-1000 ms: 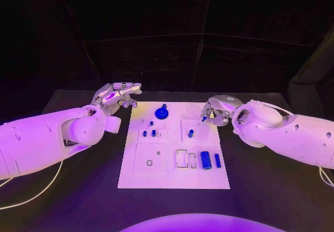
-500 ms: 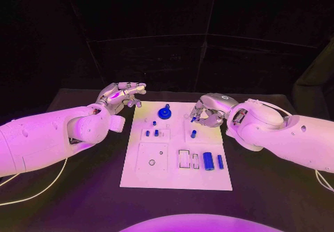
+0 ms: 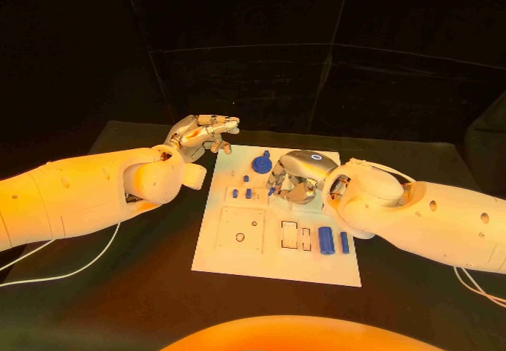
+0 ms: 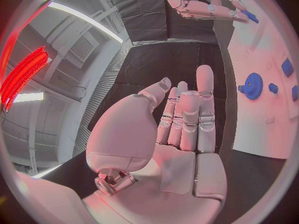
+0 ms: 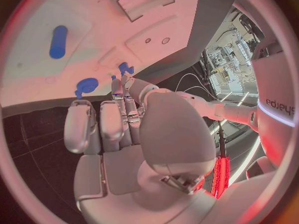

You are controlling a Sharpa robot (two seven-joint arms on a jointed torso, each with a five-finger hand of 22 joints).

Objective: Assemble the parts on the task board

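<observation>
The white task board (image 3: pixel 276 252) lies mid-surface with several blue parts already standing in it: a gear (image 3: pixel 262 164) and small pegs (image 3: pixel 241 194). A blue cylinder (image 3: pixel 326 240) lies loose. The right hand (image 3: pixel 296 175) hovers over the board, its fingers pinching a small blue part (image 4: pixel 249 16). The left hand (image 3: pixel 202 134) hangs beside the board, fingers narrow, empty.
</observation>
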